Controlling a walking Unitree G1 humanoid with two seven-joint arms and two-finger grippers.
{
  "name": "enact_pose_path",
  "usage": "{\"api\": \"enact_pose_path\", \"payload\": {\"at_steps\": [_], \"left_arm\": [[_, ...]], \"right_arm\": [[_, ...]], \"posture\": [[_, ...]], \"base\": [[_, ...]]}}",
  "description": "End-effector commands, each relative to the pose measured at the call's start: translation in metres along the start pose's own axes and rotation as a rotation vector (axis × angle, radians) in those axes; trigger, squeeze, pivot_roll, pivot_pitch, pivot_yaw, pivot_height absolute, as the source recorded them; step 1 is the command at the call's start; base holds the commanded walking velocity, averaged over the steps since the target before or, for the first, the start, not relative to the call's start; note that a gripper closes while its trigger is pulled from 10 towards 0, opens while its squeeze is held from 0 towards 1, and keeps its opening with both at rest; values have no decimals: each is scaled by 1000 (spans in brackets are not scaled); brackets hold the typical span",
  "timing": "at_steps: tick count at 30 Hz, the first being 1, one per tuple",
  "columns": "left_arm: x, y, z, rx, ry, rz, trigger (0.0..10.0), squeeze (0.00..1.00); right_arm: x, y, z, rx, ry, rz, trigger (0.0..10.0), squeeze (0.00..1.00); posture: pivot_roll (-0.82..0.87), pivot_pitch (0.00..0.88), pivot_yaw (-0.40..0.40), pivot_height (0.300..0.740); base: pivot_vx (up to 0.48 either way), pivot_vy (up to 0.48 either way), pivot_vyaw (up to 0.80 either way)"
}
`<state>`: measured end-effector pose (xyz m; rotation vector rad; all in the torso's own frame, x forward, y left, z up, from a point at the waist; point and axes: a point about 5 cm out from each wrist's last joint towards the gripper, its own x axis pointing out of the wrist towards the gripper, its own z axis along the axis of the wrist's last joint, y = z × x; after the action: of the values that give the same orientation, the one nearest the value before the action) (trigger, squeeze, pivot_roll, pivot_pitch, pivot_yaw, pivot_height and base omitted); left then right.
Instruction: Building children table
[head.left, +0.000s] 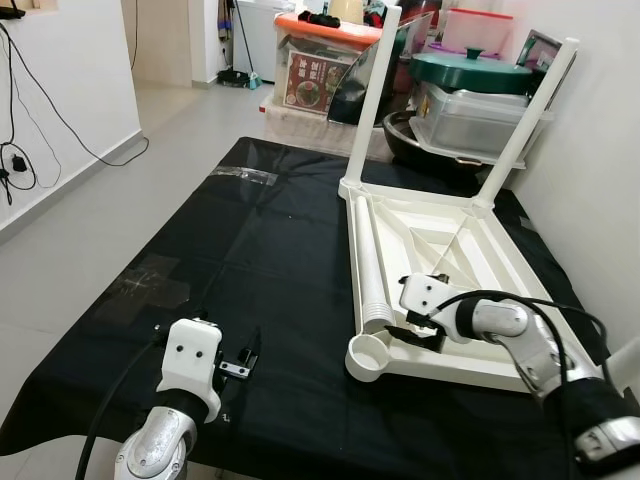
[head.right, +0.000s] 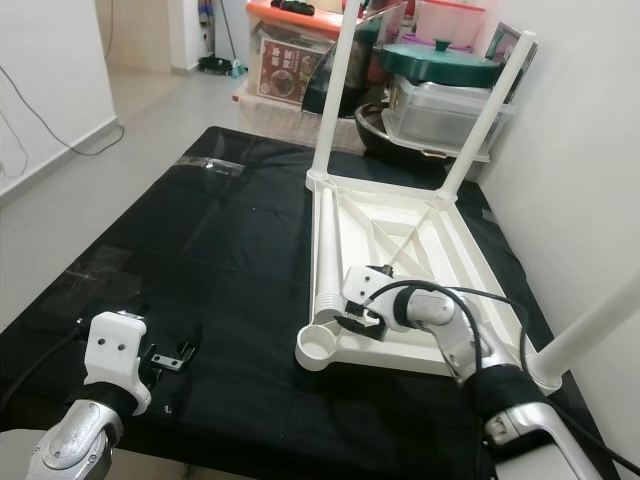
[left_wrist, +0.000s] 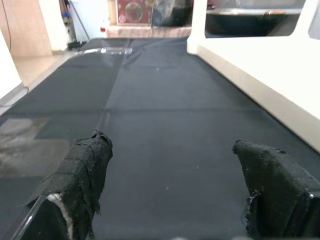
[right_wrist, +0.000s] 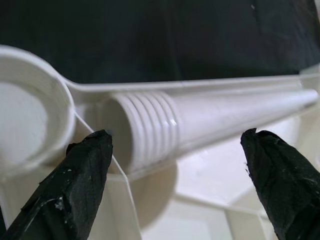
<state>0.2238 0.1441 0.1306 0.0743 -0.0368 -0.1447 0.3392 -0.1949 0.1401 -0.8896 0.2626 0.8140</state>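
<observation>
**Mia:** Why is the white table top (head.left: 440, 290) lying upside down on the black mat (head.left: 240, 270)?

**Ben:** So its leg holes face up. Two legs (head.left: 372, 95) already stand in the far corners, at about 12 o'clock.

**Mia:** And the loose leg (head.left: 368, 265)?

**Ben:** It lies inside the top, along its 9 o'clock edge, right by the empty socket (head.left: 368, 357). The right hand (right_wrist: 175, 165) is spread wide around its ridged end, probably to grab it.

**Mia:** The left hand (left_wrist: 175, 175)?

**Ben:** Spread too, holding nothing, low over the mat.
</observation>
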Motion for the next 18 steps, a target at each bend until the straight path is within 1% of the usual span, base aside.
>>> {"api": "enact_pose_path", "payload": {"at_steps": [1, 9, 11, 12, 13, 15, 16, 17, 18], "left_arm": [[2, -1, 0, 3, -7, -4, 10000, 0], [1, -1, 0, 6, -6, -6, 10000, 0], [2, -1, 1, 4, -9, -5, 10000, 0], [2, -1, 1, 4, -9, -5, 10000, 0], [2, -2, 0, 7, -9, -5, 10000, 0], [2, -2, 0, 12, -9, -6, 10000, 0], [2, -2, 0, 13, -9, -6, 10000, 0], [2, -2, 0, 13, -9, -6, 10000, 0], [3, -1, 0, 14, -10, -6, 10000, 0]], "right_arm": [[1, 0, 0, -14, 4, 17, 10000, 0], [3, 0, -6, 1, 26, -23, 10000, 0], [9, -9, -6, 27, 69, -165, 10000, 0], [9, -9, -6, 27, 69, -165, 10000, 0], [12, -12, -6, 48, 87, -241, 10000, 0], [16, -13, -5, 73, 100, -329, 10000, 0], [17, -12, -5, 81, 101, -356, 10000, 0], [17, -12, -5, 81, 101, -356, 10000, 0], [17, -12, -5, 98, 102, -418, 9020, 0]], "posture": [[102, 0, -158, 740], [97, 0, -154, 740], [98, 0, -156, 740], [98, 0, -156, 740], [98, 0, -157, 740], [97, 0, -156, 740], [97, 0, -156, 740], [97, 0, -156, 740], [98, 0, -154, 740]], "base": [[0, 0, 0], [0, 0, 0], [0, 0, 0], [0, 0, 0], [0, 0, 0], [0, 0, 0], [0, 0, 0], [0, 0, 0], [0, 0, 0]]}}
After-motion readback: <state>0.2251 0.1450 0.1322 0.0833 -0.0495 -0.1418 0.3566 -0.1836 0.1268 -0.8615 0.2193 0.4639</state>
